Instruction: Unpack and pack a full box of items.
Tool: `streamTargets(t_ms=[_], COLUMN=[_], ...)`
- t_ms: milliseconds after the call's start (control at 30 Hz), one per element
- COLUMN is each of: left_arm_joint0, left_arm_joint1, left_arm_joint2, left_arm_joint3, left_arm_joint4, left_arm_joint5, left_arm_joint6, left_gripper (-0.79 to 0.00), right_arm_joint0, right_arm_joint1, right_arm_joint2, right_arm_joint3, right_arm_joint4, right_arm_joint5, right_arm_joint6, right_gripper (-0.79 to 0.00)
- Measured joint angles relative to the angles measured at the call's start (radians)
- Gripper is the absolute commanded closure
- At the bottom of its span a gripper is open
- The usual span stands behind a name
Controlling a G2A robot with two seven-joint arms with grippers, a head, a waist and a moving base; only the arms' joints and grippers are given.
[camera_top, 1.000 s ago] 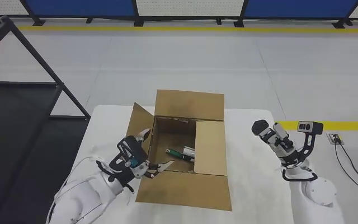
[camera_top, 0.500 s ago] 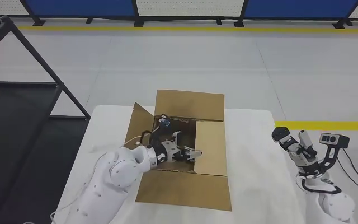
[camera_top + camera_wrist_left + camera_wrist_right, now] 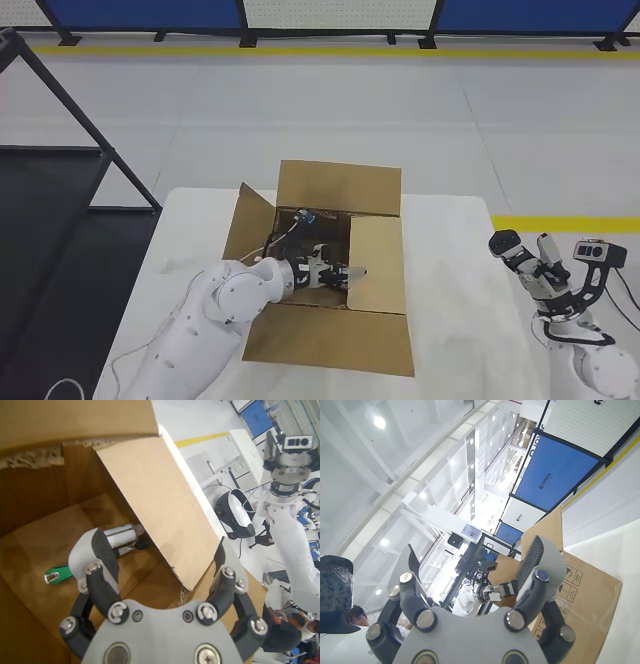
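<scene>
An open cardboard box is seen standing in the middle of the white table, its right flap folded inward over the opening. The left gripper is held at the opening of the box, its fingers spread wide with nothing held between them. On the box floor, a bundle of white tubes is laid toward the right side, one end hidden under the flap, and a green-handled item is laid near it. The right gripper is held raised over the table's right edge, well apart from the box, its fingers parted and nothing gripped
</scene>
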Motion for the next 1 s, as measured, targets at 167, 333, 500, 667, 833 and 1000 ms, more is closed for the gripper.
streamTargets(t_ms=[167, 333, 500, 667, 833, 1000], left_arm_joint0=[-0.084, -0.129, -0.133, -0.110, -0.103, -0.124], left_arm_joint1=[-0.045, -0.074, -0.085, -0.090, -0.106, -0.125], left_arm_joint2=[0.077, 0.098, 0.099, 0.104, 0.124, 0.154], left_arm_joint3=[0.139, 0.201, 0.174, 0.064, -0.027, 0.005], left_arm_joint4=[-0.169, -0.306, -0.346, -0.320, -0.281, -0.279], left_arm_joint5=[0.028, -0.042, -0.100, -0.130, -0.166, -0.182], left_arm_joint6=[-0.030, -0.026, 0.000, 0.049, 0.165, 0.237], left_gripper=[-0.785, -0.785, -0.785, -0.785, -0.785, -0.785], right_arm_joint0=[-0.008, -0.024, -0.045, -0.075, -0.094, -0.095], right_arm_joint1=[0.008, 0.015, 0.022, 0.032, 0.043, 0.043], right_arm_joint2=[0.001, 0.000, -0.009, -0.008, 0.026, 0.032], right_arm_joint3=[-0.001, -0.018, -0.040, -0.076, -0.087, -0.087], right_arm_joint4=[0.008, 0.008, 0.033, 0.120, 0.235, 0.241], right_arm_joint5=[0.004, -0.010, -0.027, -0.028, -0.018, -0.020], right_arm_joint6=[0.003, 0.017, 0.069, 0.175, 0.246, 0.238], right_gripper=[-0.785, -0.785, -0.785, -0.785, -0.785, -0.785])
